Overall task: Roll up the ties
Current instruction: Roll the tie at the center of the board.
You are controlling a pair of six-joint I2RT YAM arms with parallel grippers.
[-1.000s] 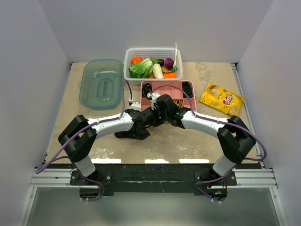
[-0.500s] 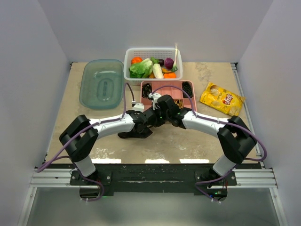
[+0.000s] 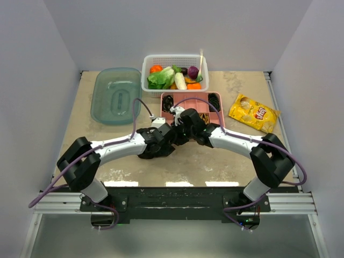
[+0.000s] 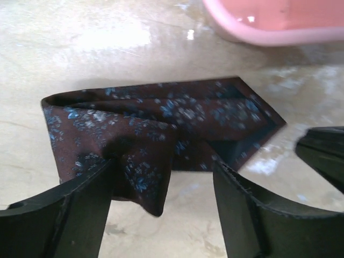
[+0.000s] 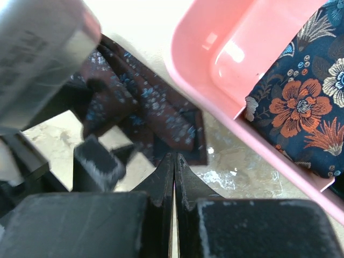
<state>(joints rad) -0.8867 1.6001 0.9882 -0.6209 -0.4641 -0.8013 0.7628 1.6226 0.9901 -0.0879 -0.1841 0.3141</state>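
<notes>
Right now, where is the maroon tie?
In the left wrist view the tie lies folded on the table, just ahead of the open left gripper, with the pink tray beyond it.

One maroon tie [image 4: 161,123], one pink tray [image 4: 279,36], one white basket [image 3: 146,75], one teal container [image 3: 115,97], one yellow snack bag [image 3: 253,113].

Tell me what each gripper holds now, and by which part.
Nothing is held. The left gripper stands open, straddling the folded brown tie without clamping it. The right gripper is shut empty beside the tie's pointed end.
</notes>
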